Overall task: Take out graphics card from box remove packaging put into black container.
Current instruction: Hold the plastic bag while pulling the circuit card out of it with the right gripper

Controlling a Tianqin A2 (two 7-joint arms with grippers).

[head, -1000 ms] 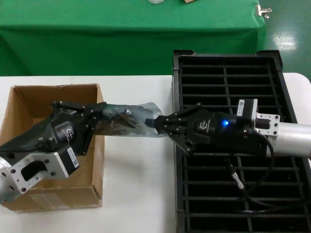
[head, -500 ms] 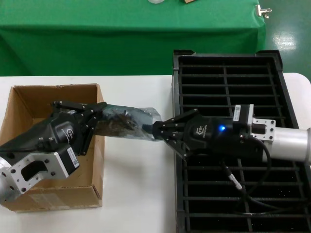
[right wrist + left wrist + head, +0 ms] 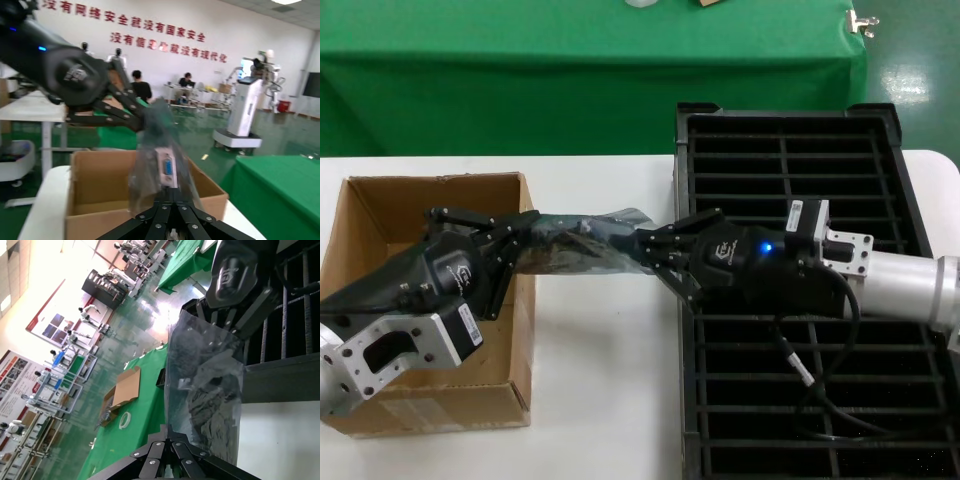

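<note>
The packaging (image 3: 582, 245), a crinkly grey bag with the graphics card (image 3: 167, 169) inside, hangs in the air between the box (image 3: 380, 212) and the black container (image 3: 790, 116). My left gripper (image 3: 527, 238) is shut on the bag's end over the box's right wall. My right gripper (image 3: 646, 250) is shut on the card inside the opposite end, beside the container's left rim. In the right wrist view the card's blue port shows through the bag (image 3: 150, 150) just beyond my right gripper (image 3: 172, 201). The left wrist view has my left gripper (image 3: 172, 433) clamped on the bag (image 3: 207, 390).
The box lies on the white table (image 3: 605, 380) at the left, with the container at the right. A green-covered table (image 3: 580, 70) runs behind both. My right arm's cable (image 3: 800, 375) loops over the container's slats.
My right arm has shifted left, and its gripper dipped and then rose a little with the bag's end. The left arm has stayed put.
</note>
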